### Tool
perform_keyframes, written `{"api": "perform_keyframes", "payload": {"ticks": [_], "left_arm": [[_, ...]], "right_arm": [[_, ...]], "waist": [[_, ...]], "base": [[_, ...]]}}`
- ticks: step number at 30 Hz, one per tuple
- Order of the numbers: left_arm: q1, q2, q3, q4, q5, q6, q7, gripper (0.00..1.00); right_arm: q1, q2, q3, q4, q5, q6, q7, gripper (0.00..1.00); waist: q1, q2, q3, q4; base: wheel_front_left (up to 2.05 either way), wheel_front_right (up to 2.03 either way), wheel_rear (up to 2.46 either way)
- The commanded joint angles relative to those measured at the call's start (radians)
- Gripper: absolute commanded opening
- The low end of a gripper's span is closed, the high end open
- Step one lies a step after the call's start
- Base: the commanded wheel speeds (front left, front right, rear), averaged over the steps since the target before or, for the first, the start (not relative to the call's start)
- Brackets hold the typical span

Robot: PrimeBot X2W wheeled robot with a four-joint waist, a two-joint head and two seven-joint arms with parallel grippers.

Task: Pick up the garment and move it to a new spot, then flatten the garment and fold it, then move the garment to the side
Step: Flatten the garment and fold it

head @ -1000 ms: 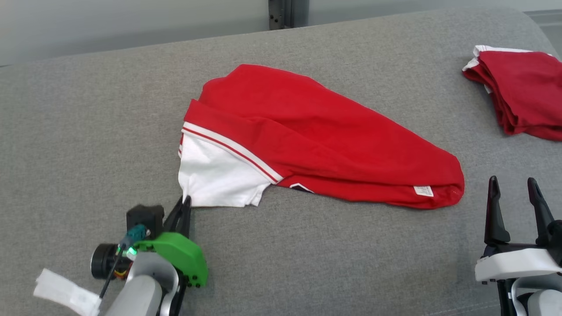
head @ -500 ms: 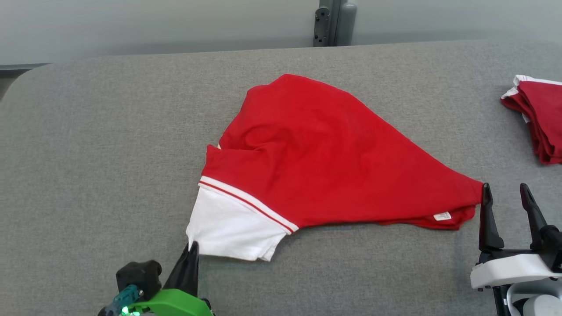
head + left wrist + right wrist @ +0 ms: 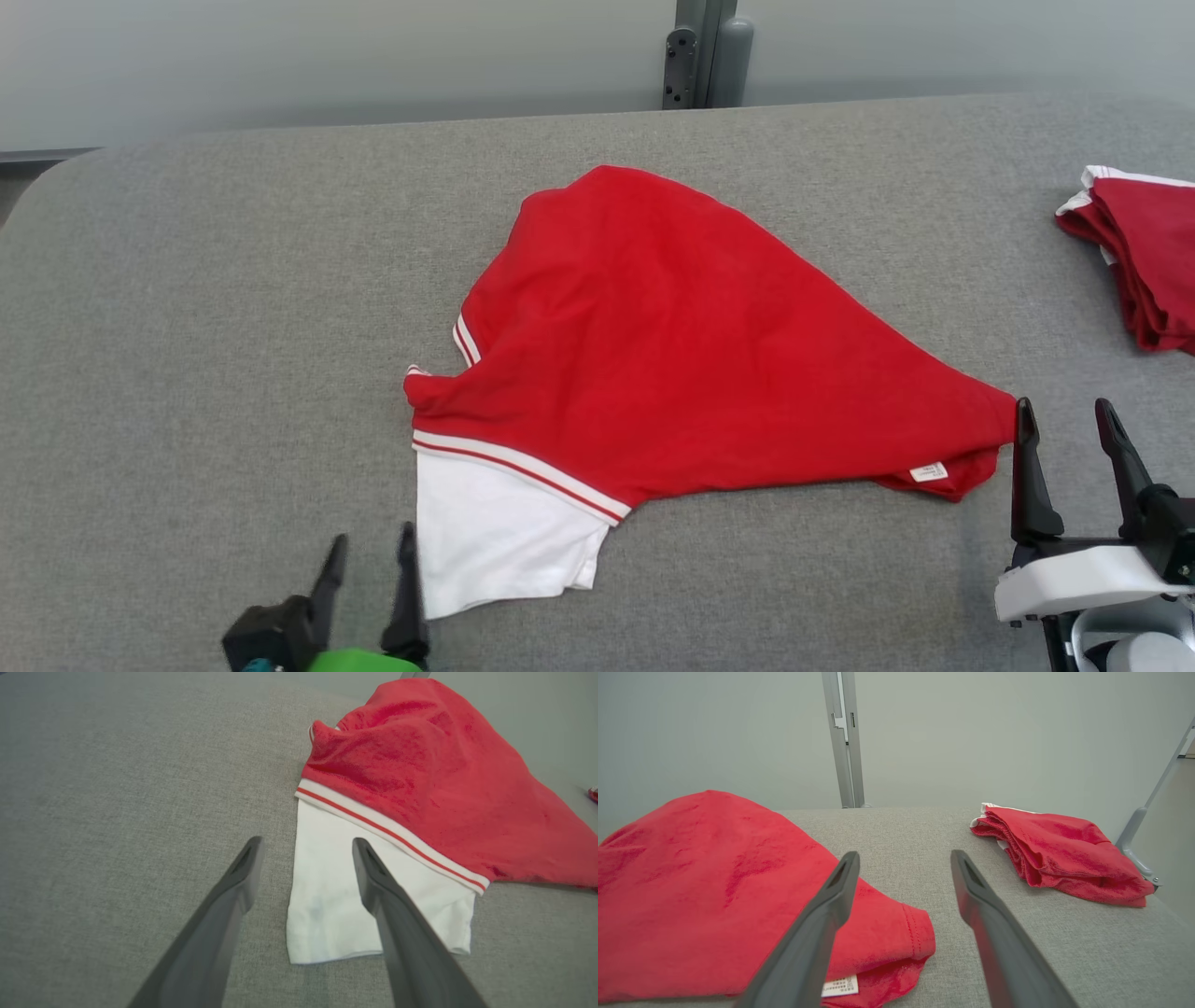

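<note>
The garment (image 3: 672, 355) lay rumpled mid-frame on the grey table (image 3: 233, 327), with its white sleeve (image 3: 495, 532) at lower left and its label (image 3: 929, 472) at lower right. The left tool (image 3: 372, 537), fingers apart and empty, sat at the sleeve's lower-left edge. The right tool (image 3: 1064, 408), also apart, stood just beside the hem corner. A red bundle (image 3: 1139, 261) lay at the right edge.

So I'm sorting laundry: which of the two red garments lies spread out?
The garment in the middle, white sleeve showing; the other is a small bundle at far right.
</note>
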Motion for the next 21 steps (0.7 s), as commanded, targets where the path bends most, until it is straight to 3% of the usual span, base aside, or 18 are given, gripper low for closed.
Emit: {"api": "perform_keyframes", "payload": {"ticks": [1, 7, 15, 21], "left_arm": [[-0.001, 0.009, 0.029, 0.007, 0.018, 0.014, -0.033, 1.00], [0.024, 0.004, 0.125, -0.023, 0.099, 0.008, -0.079, 1.00], [0.100, -0.085, 0.259, -0.075, 0.218, -0.052, -0.077, 1.00], [0.145, -0.118, 0.334, -0.080, 0.275, -0.103, -0.077, 1.00]], "right_arm": [[0.020, -0.002, -0.009, -0.001, 0.006, -0.001, 0.000, 1.00], [0.043, -0.002, -0.041, -0.010, -0.004, -0.001, 0.000, 1.00], [0.078, -0.002, -0.068, -0.014, -0.014, -0.001, 0.000, 1.00], [0.116, -0.002, -0.083, -0.009, 0.000, -0.001, 0.000, 1.00]], "waist": [[0.0000, 0.0000, -0.007, -0.007], [0.0000, 0.0000, -0.023, -0.016], [0.0000, 0.0000, -0.052, -0.041], [0.0000, 0.0000, -0.090, -0.047]], "base": [[0.00, 0.00, 0.00], [0.00, 0.00, 0.00], [0.00, 0.00, 0.00], [0.00, 0.00, 0.00]]}}
